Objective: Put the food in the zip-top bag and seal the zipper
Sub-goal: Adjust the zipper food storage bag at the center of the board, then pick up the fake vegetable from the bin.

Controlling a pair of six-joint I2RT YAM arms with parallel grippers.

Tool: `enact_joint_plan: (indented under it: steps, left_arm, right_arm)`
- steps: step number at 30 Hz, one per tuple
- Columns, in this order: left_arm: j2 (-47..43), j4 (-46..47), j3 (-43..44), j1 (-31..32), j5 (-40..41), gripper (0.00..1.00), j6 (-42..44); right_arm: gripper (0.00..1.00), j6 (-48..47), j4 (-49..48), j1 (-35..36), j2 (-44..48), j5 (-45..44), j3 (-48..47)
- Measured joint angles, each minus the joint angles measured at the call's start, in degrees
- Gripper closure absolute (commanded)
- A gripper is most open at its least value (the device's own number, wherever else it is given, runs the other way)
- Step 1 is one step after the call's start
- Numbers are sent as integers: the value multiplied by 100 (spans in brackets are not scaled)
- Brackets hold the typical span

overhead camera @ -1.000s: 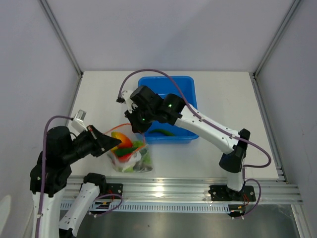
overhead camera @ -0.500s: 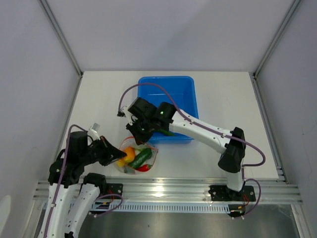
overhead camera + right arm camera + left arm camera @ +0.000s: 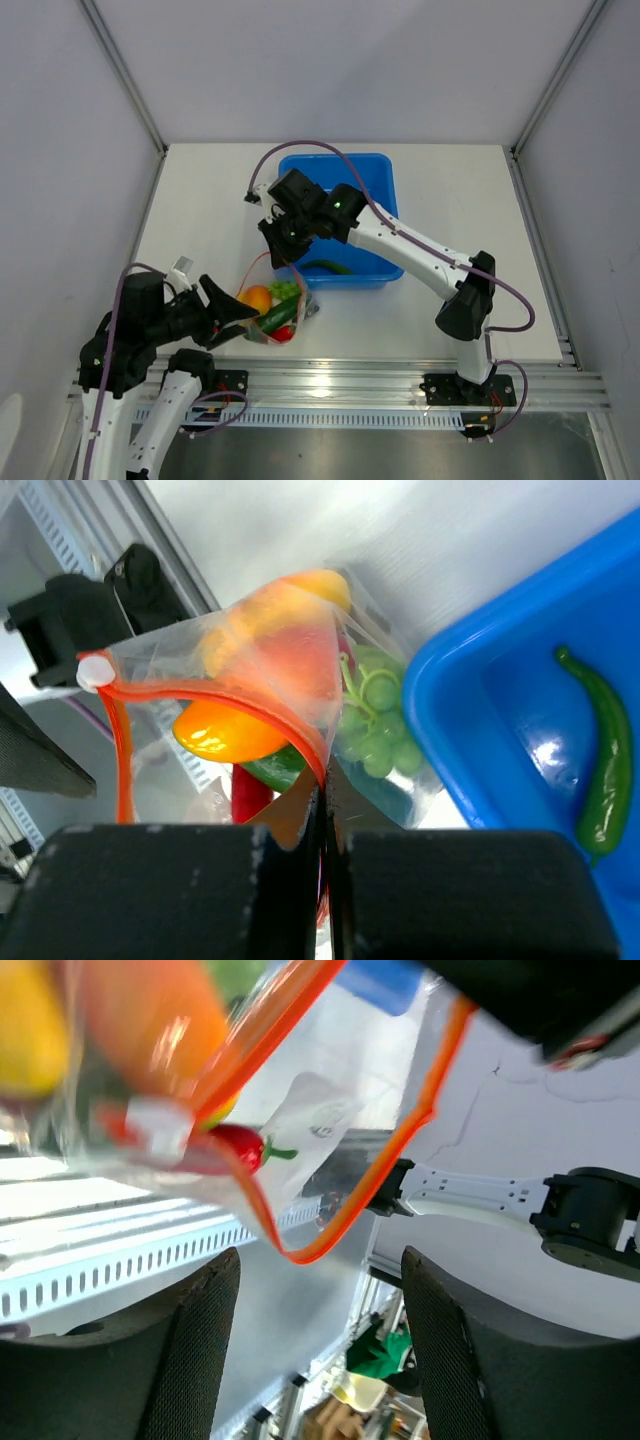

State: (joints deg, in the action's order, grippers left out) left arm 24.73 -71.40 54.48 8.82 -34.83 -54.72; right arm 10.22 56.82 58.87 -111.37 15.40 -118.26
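Observation:
The clear zip-top bag (image 3: 277,312) sits near the table's front edge, its bottom low and its mouth pulled up. Inside lie food pieces: an orange piece (image 3: 225,730), green grapes (image 3: 375,730), a red chili (image 3: 240,1146) and a green cucumber (image 3: 283,313). My right gripper (image 3: 325,800) is shut on the orange-red zipper (image 3: 215,695) strip and holds it above the bag (image 3: 284,250). A white slider (image 3: 92,670) sits at the strip's end. My left gripper (image 3: 318,1280) stands open just left of the bag (image 3: 236,314), the zipper loop (image 3: 300,1253) hanging free in front of its fingertips, nothing gripped.
The blue bin (image 3: 375,175) stands behind the bag with a long green pepper (image 3: 326,267) lying in it, also seen in the right wrist view (image 3: 602,770). The aluminium rail (image 3: 380,385) runs along the near edge.
My left gripper has opened and let go of the bag's edge. My right gripper has barely moved and still holds the zipper strip above the bag.

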Motion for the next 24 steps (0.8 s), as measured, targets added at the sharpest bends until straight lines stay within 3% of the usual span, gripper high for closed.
enact_joint_plan:
  steps: [8, 14, 16, 18, 21, 22, 24]
  left_arm:
    - [-46, -234, -730, 0, -90, 29, -131]
    - [192, -9, -1032, 0, 46, 38, -232]
    - [330, 83, -1051, 0, 101, 48, -229]
    - [457, 197, -1099, 0, 127, 67, -249]
    - [586, 474, -1213, 0, 109, 93, -282]
    - [621, 562, -1239, 0, 96, 99, -284]
    - [682, 684, -1248, 0, 79, 99, -273]
  right_arm:
    - [100, 184, 7, -125, -258, 4, -350]
    - [100, 223, 9, -118, -258, 4, -350]
    - [100, 225, 7, -120, -258, -4, -350]
    - [100, 223, 7, -118, -258, -13, -350]
    - [88, 216, 11, -94, -258, -66, -350]
    - [77, 212, 15, -92, -258, -94, -350]
    - [66, 192, 33, -87, -258, -138, -350]
